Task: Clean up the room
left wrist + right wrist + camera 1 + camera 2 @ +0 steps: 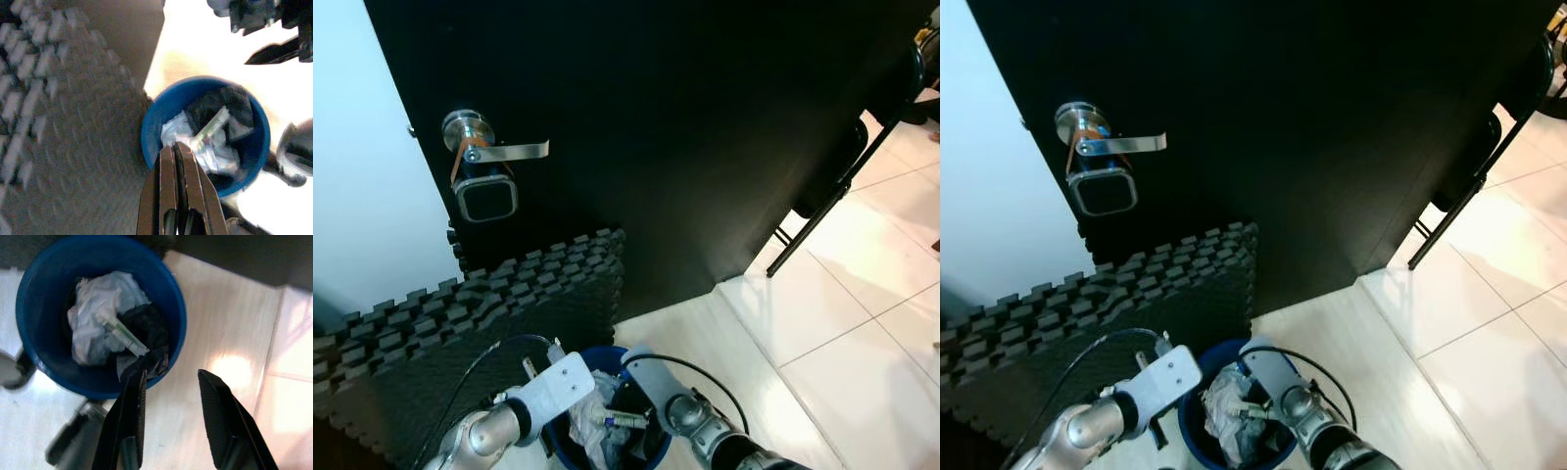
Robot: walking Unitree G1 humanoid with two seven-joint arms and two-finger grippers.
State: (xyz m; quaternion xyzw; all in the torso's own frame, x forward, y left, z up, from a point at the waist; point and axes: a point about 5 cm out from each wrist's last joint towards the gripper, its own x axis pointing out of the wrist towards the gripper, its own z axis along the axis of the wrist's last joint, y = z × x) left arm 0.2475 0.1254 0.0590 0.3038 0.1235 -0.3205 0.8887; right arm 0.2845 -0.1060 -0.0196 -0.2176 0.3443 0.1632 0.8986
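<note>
Both arms sit low at the near edge of the head view, meeting over the blue bin (570,433) on the floor, since that is where the room's rubbish belongs. Behind it stands a black door (685,147) with a lever handle (499,150), and a dark foam mat (470,313) leans against it to the left.

From the left wrist I see the left gripper (176,152) with its fingers pressed together, empty, poised above the bin's rim over crumpled paper (178,134).

From the right wrist, the right gripper (171,379) has its fingers spread wide with nothing between them, just over the bin's near edge. A small tube (122,333) lies on the paper inside, so I judge the drop is done.
</note>
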